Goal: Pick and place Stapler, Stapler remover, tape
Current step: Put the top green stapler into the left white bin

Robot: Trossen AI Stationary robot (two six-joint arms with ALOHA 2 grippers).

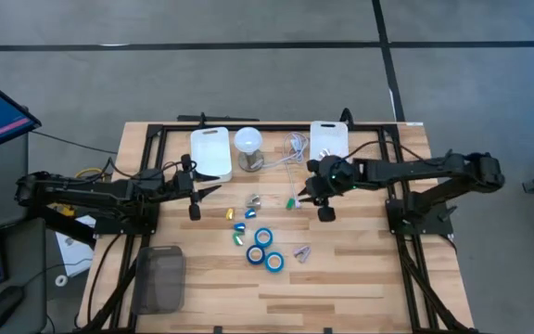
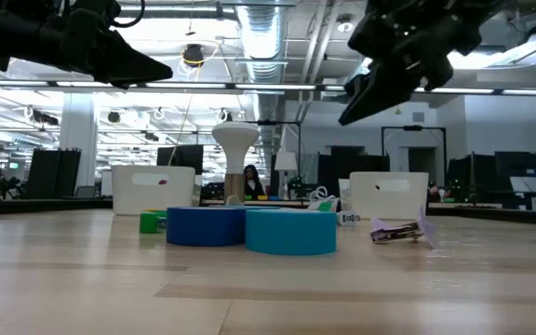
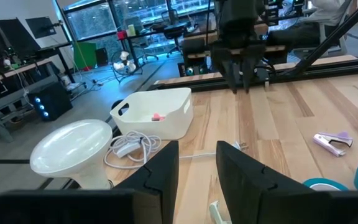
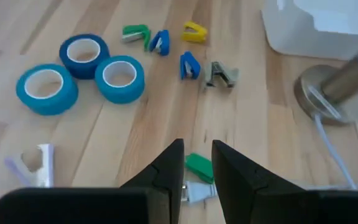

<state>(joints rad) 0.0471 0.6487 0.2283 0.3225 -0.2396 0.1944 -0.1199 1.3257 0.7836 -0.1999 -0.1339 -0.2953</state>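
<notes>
Wooden slatted table (image 1: 341,278), grey floor (image 1: 248,23), open-plan office

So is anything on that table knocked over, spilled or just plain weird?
Nothing looks broken or spilled. The three blue tape rolls lie flat in a tidy cluster. The small coloured staplers are strewn loosely at different angles, one pale purple staple remover off by itself beside the tape. A white cable lies in a loose tangle by the lamp base.

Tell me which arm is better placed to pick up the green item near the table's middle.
Probably the right. The right gripper hangs directly over the green item, fingers open. The left gripper waits farther off, beside the white bin.
</notes>
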